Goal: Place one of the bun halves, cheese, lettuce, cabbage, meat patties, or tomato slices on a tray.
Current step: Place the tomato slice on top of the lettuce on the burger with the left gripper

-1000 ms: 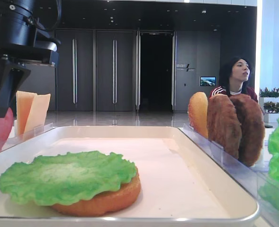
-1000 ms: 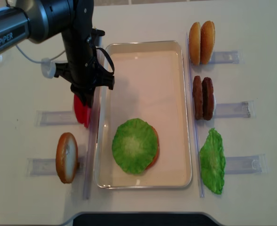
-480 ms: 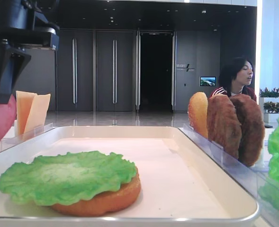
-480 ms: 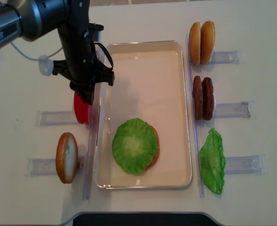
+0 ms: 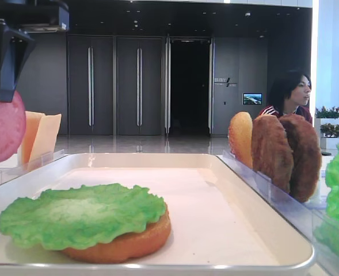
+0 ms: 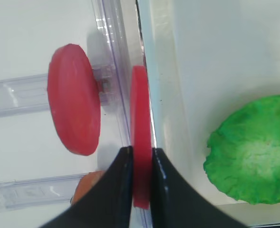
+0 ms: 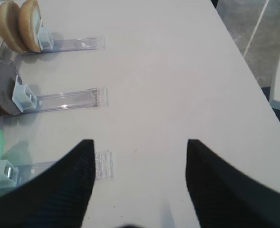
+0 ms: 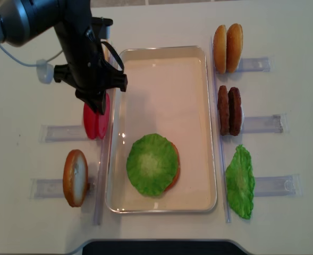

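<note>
My left gripper (image 6: 140, 159) is shut on a red tomato slice (image 6: 140, 128), held on edge above the gap between the clear rack and the left rim of the white tray (image 8: 167, 51). From overhead, that gripper (image 8: 99, 104) hangs over the held slice (image 8: 105, 118). A second tomato slice (image 8: 89, 122) stands in the rack beside it. In the tray, a green lettuce leaf (image 8: 151, 163) lies on a bun half (image 5: 129, 244). My right gripper (image 7: 140, 142) is open over bare table with nothing between its fingers.
Right of the tray, racks hold two bun halves (image 8: 228, 48), two meat patties (image 8: 229, 110) and a lettuce leaf (image 8: 239, 181). Another bun half (image 8: 75, 177) stands at the front left. Cheese slices (image 5: 40, 135) stand beyond the left rim. A person (image 5: 287, 95) sits behind.
The left gripper has risen with the tomato slice, lifting it out of the rack and away from the second slice. The right gripper and the tray's contents have not moved.
</note>
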### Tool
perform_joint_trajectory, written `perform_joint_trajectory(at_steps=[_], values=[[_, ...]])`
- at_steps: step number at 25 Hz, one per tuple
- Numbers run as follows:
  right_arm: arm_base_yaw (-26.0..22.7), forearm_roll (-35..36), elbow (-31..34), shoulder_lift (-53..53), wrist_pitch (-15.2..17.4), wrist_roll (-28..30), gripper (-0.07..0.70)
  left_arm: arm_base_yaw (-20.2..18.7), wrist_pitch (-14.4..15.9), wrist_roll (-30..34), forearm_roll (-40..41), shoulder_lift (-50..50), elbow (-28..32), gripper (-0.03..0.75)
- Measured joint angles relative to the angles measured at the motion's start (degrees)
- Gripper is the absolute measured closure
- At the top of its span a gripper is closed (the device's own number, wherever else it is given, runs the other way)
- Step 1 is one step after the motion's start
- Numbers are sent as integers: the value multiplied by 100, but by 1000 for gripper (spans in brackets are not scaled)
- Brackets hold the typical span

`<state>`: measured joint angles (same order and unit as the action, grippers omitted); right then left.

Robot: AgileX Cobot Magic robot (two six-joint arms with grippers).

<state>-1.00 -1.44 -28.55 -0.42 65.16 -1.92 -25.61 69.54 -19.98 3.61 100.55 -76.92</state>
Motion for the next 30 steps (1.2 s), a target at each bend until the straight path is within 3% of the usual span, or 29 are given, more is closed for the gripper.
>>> perform_joint_trajectory(at_steps=[12, 25, 30], values=[[0, 0, 0, 0, 0, 0, 201, 0, 16, 131, -986, -622, 10, 652], [0, 0, 0, 0, 0, 0, 201, -5, 10, 1299, -2641, -709, 200, 652], [0, 0, 0, 0, 0, 0, 201, -5, -490, 1799, -3201, -961, 1038, 652]])
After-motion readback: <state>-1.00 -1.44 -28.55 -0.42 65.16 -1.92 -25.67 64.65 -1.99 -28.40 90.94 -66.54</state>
